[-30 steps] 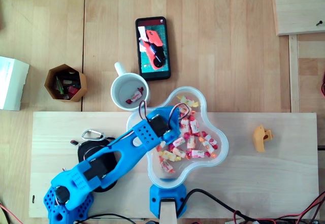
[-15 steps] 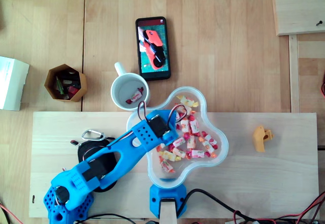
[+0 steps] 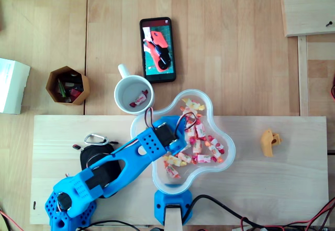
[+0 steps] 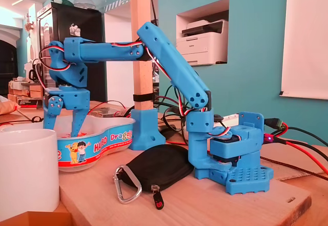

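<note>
Overhead view: the blue arm (image 3: 112, 171) runs from its base at the 7 o'clock corner of the pale board (image 3: 272, 189) up toward 2 o'clock. The claw (image 3: 179, 138) sits over the 9 o'clock side of the clover-shaped bowl (image 3: 229, 148). Wrapped sweets (image 3: 201, 144) cover the bowl's middle and its 12 o'clock lobe. The nearest ones lie right beside the claw.

Fixed view: the claw (image 4: 64, 126) points straight down into the bowl (image 4: 100, 145). Its two fingers (image 4: 78, 118) stand apart, with background showing between them. The tips drop behind the rim, so I cannot tell if they touch a sweet.

Surroundings, overhead:
- White mug (image 3: 119, 87) stands on the counter (image 3: 235, 42) at 10 o'clock of the bowl, just beside its rim. One wrapped piece (image 3: 138, 101) lies on its floor.
- Phone (image 3: 157, 49) lies at 12 o'clock of the mug, near it.
- Hexagonal wooden pot (image 3: 67, 84) holds small items, at 9 o'clock of the mug and well apart.
- White box (image 3: 11, 84) sits at 9 o'clock of that pot.
- Orange piece (image 3: 270, 142) lies on the board at 3 o'clock of the bowl, well apart.
- Black pouch (image 3: 90, 156) lies partly under the arm, with a silver carabiner (image 3: 95, 138) at its 12 o'clock edge. In the fixed view the two touch.
- Blue post foot (image 3: 170, 207) stands at 6 o'clock of the bowl, just beside the rim.
</note>
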Robot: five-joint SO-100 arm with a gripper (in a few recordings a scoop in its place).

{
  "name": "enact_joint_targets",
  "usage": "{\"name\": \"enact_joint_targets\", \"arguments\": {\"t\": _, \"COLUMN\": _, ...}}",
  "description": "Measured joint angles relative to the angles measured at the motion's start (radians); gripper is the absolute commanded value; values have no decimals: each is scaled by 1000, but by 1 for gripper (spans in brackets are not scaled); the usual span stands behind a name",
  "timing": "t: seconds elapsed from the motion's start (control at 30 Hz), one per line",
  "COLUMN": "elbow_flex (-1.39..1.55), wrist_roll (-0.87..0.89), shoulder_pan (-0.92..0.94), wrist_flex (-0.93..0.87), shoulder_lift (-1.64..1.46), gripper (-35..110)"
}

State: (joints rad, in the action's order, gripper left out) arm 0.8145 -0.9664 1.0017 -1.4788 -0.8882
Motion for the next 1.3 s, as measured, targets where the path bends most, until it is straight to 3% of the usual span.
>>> {"name": "enact_joint_targets", "arguments": {"t": 1.3, "elbow_flex": -41, "wrist_roll": -20, "shoulder_pan": 0, "wrist_flex": 0, "shoulder_lift": 104, "gripper": 19}}
